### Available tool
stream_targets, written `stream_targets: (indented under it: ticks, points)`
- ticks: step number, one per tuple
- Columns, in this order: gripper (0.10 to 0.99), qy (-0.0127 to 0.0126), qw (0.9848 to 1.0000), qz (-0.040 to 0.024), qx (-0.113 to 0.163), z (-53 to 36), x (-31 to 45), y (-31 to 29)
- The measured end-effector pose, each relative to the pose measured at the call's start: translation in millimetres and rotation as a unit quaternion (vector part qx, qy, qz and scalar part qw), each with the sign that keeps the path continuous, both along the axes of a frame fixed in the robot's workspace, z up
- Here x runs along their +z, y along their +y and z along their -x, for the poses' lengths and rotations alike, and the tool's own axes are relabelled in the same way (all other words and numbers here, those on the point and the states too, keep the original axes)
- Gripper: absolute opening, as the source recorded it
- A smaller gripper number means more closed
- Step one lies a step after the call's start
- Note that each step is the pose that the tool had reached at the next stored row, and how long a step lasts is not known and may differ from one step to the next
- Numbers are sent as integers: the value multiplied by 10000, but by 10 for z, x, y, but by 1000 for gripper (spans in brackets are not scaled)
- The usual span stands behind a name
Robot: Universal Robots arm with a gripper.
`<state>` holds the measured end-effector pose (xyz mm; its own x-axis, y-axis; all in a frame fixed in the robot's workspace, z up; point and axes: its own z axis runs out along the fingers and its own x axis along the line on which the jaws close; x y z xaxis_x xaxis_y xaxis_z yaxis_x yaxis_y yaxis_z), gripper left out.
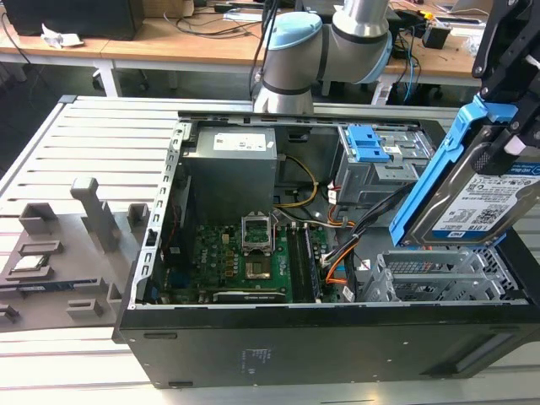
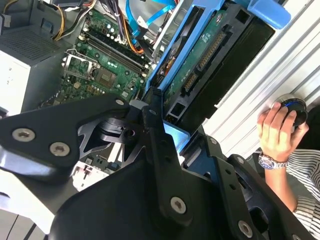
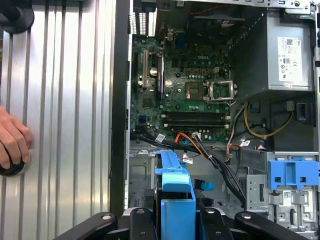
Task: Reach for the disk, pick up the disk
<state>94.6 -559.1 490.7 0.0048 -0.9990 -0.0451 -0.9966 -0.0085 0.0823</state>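
Claw (image 1: 506, 126) clamped on the disk (image 1: 477, 198); disk tilted, aloft above the open computer case (image 1: 337, 337)

An open black computer case (image 1: 253, 337) lies on a slatted metal table (image 1: 101, 143), its green motherboard (image 1: 245, 261) at the centre and a grey power supply (image 1: 232, 169) at twelve o'clock from it. At two o'clock sits a grey drive cage (image 1: 380, 169) with a blue latch (image 1: 367, 143), while a grey fixture (image 1: 51, 261) lies at nine o'clock outside the case.
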Motion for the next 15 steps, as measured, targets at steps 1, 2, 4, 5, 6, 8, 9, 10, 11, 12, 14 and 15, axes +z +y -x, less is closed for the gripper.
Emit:
stream_targets:
  ticks: [1, 2, 4, 5, 6, 8, 9, 10, 11, 12, 14, 15]
  points:
    - [369, 3, 10000, 0, 0, -1, -13, 0]
    - [369, 11, 10000, -1, 0, -3, -41, 0]
    - [369, 33, 10000, 1, 0, -17, -108, 1]
    - [369, 47, 10000, 0, 0, -40, -137, 0]
    - [369, 59, 10000, 0, 0, -59, -159, 1]
    - [369, 86, 10000, 0, 0, -95, -208, 2]
    - [369, 98, 10000, 0, 2, -119, -228, 3]
    - [369, 104, 9999, 0, 4, -134, -238, 3]
    - [369, 108, 9999, 0, 7, -148, -245, 4]
    - [369, 115, 9999, 0, 14, -166, -258, 5]
    - [369, 125, 9999, 1, 24, -183, -279, 5]
    - [369, 134, 9999, 1, 31, -192, -298, 5]
